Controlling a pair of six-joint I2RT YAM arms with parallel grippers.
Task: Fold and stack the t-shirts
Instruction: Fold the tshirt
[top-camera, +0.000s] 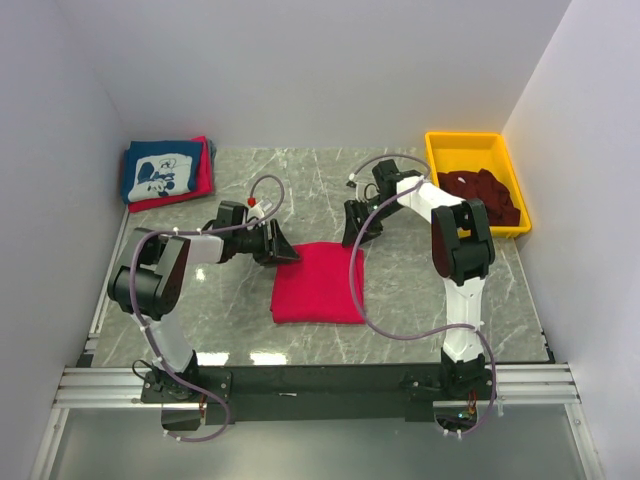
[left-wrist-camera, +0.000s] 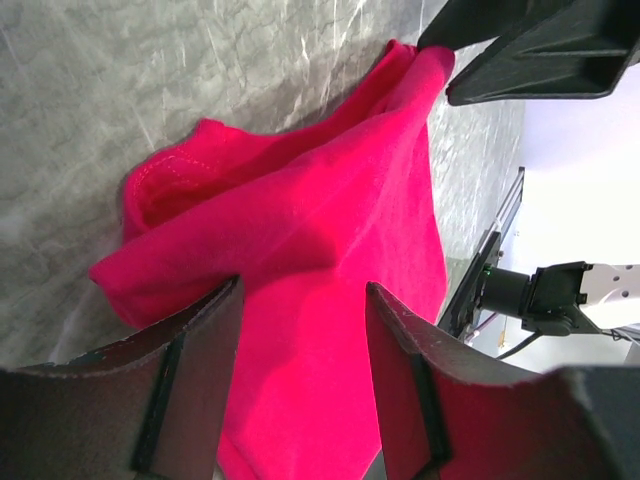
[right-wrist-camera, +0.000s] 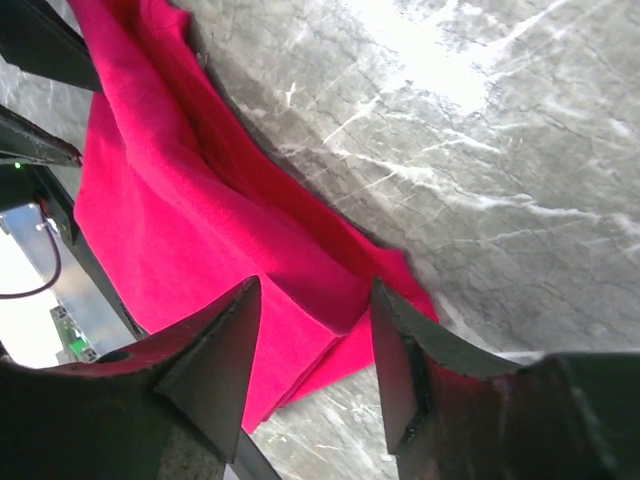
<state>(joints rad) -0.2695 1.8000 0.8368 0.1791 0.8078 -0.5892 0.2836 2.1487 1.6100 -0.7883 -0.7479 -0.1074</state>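
A bright red t-shirt (top-camera: 318, 285) lies folded into a rectangle in the middle of the table. My left gripper (top-camera: 285, 252) is at its far left corner, open, with the rumpled red cloth (left-wrist-camera: 330, 180) showing between the spread jaws (left-wrist-camera: 302, 290). At the far right corner my right gripper (top-camera: 355, 235) is also open, the layered corner of the shirt (right-wrist-camera: 150, 200) lying in the gap between its jaws (right-wrist-camera: 315, 290). A navy t-shirt with a white print (top-camera: 162, 172) rests on a folded red one (top-camera: 205, 175) at the back left. Dark maroon t-shirts (top-camera: 485, 192) lie in the bin.
The yellow bin (top-camera: 475, 145) stands at the back right against the white wall. White walls close in the grey marble table (top-camera: 420, 300) on three sides. The arm bases and a metal rail (top-camera: 300, 380) run along the near edge.
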